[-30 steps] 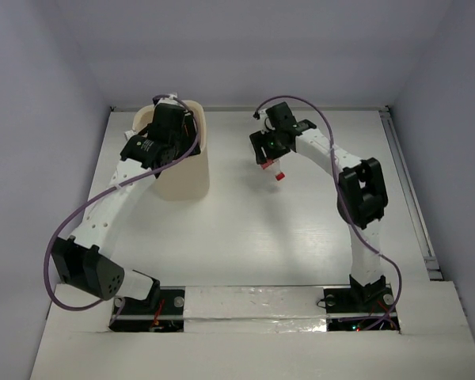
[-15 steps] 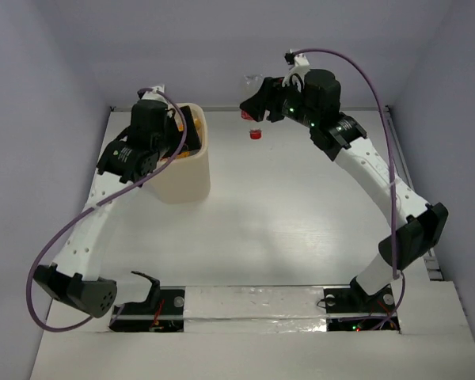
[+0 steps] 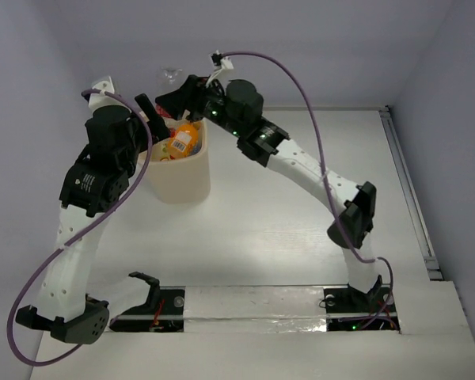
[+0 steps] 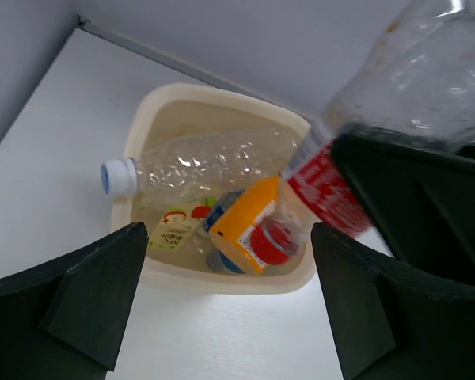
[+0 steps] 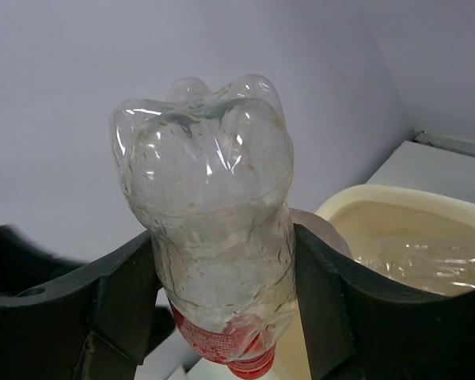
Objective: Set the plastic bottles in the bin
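Top external shows a white table (image 3: pixel 301 214) boxed in by pale grey walls (image 3: pixel 317 47). Can't see much inside the bin (image 3: pixel 182 180) from there, though.

– Left wrist cam can: a blue-capped clear bottle (image 4: pixel 198 165) and an orange bottle (image 4: pixel 241 226) lie in it, below the wide-spread left gripper (image 4: pixel 226 245).

– And the right gripper (image 5: pixel 222 305) clamps a red-capped bottle (image 5: pixel 214 206) cap down, bin directly underneath. The right arm (image 3: pixel 301 162) is stretched far leftward and the left arm (image 3: pixel 75 229) stands tall.

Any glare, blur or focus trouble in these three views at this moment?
Top external: even light, a bright patch on the table, faint soft shadows, all sharp. Left wrist: the held clear bottle near the lens is blurred; the bin and its contents are sharp. Right wrist: that bottle is sharp with small highlights; the bin behind is soft.
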{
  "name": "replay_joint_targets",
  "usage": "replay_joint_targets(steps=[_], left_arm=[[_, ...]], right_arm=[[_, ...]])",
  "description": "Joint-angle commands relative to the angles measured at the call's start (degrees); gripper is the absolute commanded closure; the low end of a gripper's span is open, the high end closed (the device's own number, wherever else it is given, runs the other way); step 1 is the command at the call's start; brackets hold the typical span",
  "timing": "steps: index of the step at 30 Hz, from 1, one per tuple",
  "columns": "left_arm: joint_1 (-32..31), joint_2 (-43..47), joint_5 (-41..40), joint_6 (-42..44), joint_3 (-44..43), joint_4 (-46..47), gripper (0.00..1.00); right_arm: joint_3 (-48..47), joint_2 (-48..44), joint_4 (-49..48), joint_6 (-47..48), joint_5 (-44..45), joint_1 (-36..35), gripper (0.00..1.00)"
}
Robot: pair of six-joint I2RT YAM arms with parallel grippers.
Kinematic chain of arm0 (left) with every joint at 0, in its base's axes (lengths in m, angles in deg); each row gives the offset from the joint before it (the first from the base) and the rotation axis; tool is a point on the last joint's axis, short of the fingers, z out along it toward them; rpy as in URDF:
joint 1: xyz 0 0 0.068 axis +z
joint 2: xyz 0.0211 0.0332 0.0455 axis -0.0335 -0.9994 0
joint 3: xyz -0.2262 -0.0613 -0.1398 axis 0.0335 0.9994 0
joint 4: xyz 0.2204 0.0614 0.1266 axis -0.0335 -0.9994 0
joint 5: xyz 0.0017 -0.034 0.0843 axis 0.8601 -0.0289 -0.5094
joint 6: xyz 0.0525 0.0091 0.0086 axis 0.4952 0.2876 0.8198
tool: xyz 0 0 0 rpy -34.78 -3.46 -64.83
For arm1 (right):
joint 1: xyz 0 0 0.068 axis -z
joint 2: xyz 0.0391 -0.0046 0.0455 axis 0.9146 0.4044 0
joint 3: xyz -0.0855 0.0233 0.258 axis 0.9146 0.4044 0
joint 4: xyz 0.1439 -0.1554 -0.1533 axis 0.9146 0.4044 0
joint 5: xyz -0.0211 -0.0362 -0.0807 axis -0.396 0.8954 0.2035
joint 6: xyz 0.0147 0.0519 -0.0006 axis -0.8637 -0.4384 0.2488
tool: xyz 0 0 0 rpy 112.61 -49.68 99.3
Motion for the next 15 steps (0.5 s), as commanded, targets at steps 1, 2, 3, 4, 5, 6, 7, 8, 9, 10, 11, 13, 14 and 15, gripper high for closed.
replay_joint_targets(steps=[1, 2, 3, 4, 5, 6, 7, 8, 9, 10, 11, 13, 14, 15], left_arm=[[1.1, 1.5, -5.4, -1.5, -0.1, 3.8, 0.18], [1.1, 1.5, -6.6, -1.2, -0.4, 4.0, 0.18], [1.7, 1.0, -7.2, -1.0, -0.6, 4.2, 0.19], [1.7, 0.5, -7.7, -0.6, -0.5, 4.4, 0.20], [2.5, 0.3, -7.7, -0.7, 0.1, 4.6, 0.21], [4.6, 0.3, -6.4, -0.9, 2.4, 5.3, 0.22], [5.9, 0.4, -4.8, -1.1, 3.8, 7.3, 0.25], [7.2, 0.6, -1.7, -2.1, 5.0, 8.1, 0.27], [9.4, 0.5, -0.4, -2.6, 6.1, 8.8, 0.28], [10.1, 0.4, 0.6, -3.0, 6.3, 9.3, 0.29], [10.8, 0.2, 1.8, -4.1, 6.3, 9.2, 0.29], [13.0, -0.2, 3.0, -4.9, 7.0, 9.8, 0.33], [14.0, -0.3, 4.8, -5.3, 7.5, 10.1, 0.33], [15.3, -0.9, 6.0, -5.8, 8.1, 10.3, 0.33]], right_arm=[[-8.7, 6.1, -3.0, -1.3, 9.4, -2.5, 0.40], [-10.1, 7.7, -0.3, -0.1, 13.2, -3.1, 0.41], [-11.3, 9.2, 1.6, 0.1, 15.0, -3.6, 0.41], [-11.9, 10.3, 3.6, 0.4, 16.5, -4.4, 0.41], [-10.7, 11.1, 5.7, 1.0, 19.9, -4.4, 0.40], [-8.6, 10.6, 5.5, 1.1, 21.0, -5.1, 0.40], [-5.8, 9.6, 4.3, 0.8, 21.9, -5.1, 0.41], [0.8, 6.8, 0.6, -0.4, 23.5, -5.6, 0.41], [3.6, 5.4, -0.4, -1.0, 24.9, -5.6, 0.41], [5.6, 4.4, -1.4, -1.3, 25.9, -5.6, 0.41], [7.9, 3.6, -2.2, -1.2, 26.6, -5.6, 0.40], [8.6, 2.2, -1.9, -1.0, 27.1, -5.6, 0.40], [8.6, 1.9, -1.2, -0.9, 27.4, -6.2, 0.39], [9.2, 0.9, -1.3, -1.0, 27.5, -6.2, 0.38]])
